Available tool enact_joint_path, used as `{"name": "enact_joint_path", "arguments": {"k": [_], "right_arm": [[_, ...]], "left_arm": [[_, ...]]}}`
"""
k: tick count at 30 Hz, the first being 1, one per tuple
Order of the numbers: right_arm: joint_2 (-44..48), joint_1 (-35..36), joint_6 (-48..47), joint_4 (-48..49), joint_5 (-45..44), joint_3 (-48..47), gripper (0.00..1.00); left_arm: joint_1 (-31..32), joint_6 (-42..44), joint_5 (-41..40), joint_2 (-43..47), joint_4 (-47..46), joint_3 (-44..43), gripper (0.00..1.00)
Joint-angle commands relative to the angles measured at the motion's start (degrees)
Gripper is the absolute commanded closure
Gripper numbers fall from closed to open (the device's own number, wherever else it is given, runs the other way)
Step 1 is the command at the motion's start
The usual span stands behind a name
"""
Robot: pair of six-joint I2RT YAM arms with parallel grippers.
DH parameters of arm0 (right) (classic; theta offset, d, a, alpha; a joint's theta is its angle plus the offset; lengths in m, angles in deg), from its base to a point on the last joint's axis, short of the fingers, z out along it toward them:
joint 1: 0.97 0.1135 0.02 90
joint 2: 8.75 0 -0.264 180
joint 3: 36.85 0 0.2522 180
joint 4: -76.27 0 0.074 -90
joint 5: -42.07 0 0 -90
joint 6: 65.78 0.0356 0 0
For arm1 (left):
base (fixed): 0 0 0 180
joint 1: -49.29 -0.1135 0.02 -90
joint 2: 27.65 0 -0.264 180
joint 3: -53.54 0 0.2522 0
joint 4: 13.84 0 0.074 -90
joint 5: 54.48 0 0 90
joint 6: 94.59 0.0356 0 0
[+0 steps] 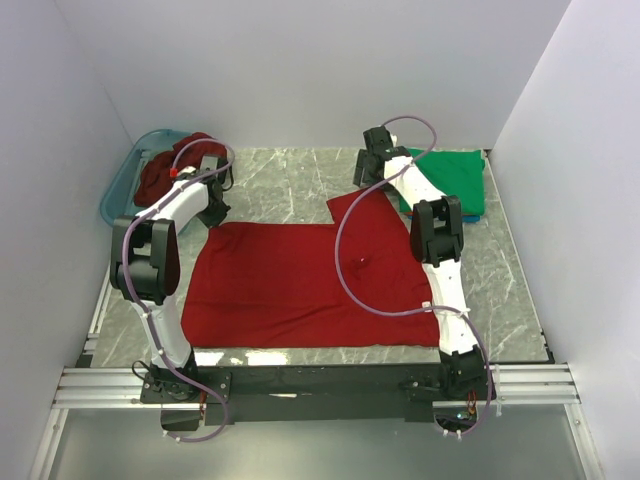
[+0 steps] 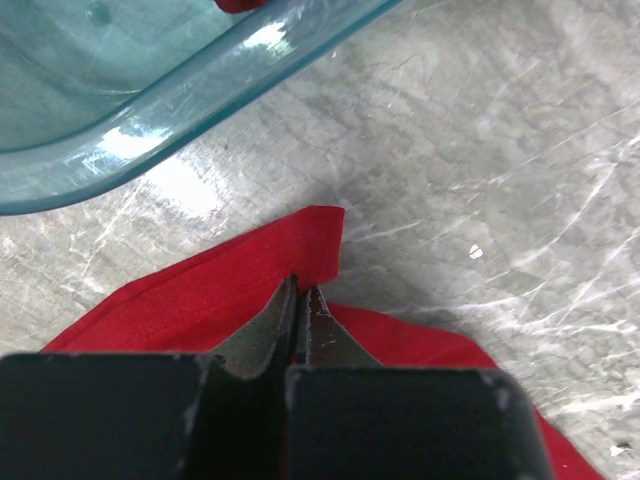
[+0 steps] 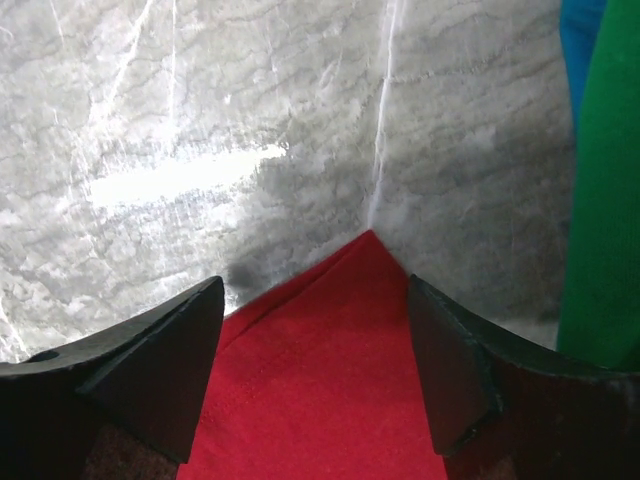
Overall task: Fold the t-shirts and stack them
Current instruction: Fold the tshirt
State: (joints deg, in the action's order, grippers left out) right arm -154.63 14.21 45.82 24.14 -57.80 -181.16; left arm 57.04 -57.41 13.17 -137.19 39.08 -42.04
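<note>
My left gripper [image 2: 298,290]: the two fingers are pressed together, and they pinch a far corner of the bright red cloth t-shirt [image 1: 300,280]. In the left wrist view the red cloth makes a small fold just beyond my fingertips.
My right gripper [image 3: 315,290]: the fingers stand spread wide. A pointed red corner of the same t-shirt lies between them. The fingers are starting to close on it, and I cannot tell if they touch the cloth.
Bright red t-shirt: it lies spread flat in the middle of the grey marble-pattern table [image 1: 290,175], between my two arms. Its near edge is close to my bases. The far right part goes up to a point under my right gripper.
Translucent teal plastic basket [image 1: 118,190]: it stands at the far left of the table, just beside my left gripper. Its curved rim is near the red corner but apart from it.
Dark maroon t-shirt [image 1: 160,175]: it lies crumpled inside the basket.
Green folded t-shirt [image 1: 455,175]: it lies at the far right of the table, just beside my right gripper. It does not touch the red corner.
Blue cloth [image 3: 575,50]: only a narrow strip shows along the edge of the green t-shirt. I cannot tell its shape.
</note>
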Motion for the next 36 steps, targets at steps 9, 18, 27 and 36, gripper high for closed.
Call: {"name": "enact_joint_path", "arguments": {"k": [9, 18, 27, 36], "right_arm": [[1.4, -0.2, -1.7, -3.7, -4.3, 3.5, 0.73], [9.7, 2.0, -7.1, 3.9, -2.8, 9.6, 1.00], [29.8, 5.5, -6.4, 12.9, -5.4, 33.6, 1.00], [48.8, 11.4, -5.1, 13.6, -14.2, 52.2, 1.00]], "left_arm": [[0.3, 1.3, -2.1, 2.5, 0.3, 0.8, 1.00], [0.3, 1.7, 0.0, 3.5, -1.6, 0.3, 1.00], [0.4, 0.9, 0.6, 10.1, -4.0, 6.8, 1.00], [2.3, -1.1, -0.3, 17.2, -4.9, 15.1, 1.00]]}}
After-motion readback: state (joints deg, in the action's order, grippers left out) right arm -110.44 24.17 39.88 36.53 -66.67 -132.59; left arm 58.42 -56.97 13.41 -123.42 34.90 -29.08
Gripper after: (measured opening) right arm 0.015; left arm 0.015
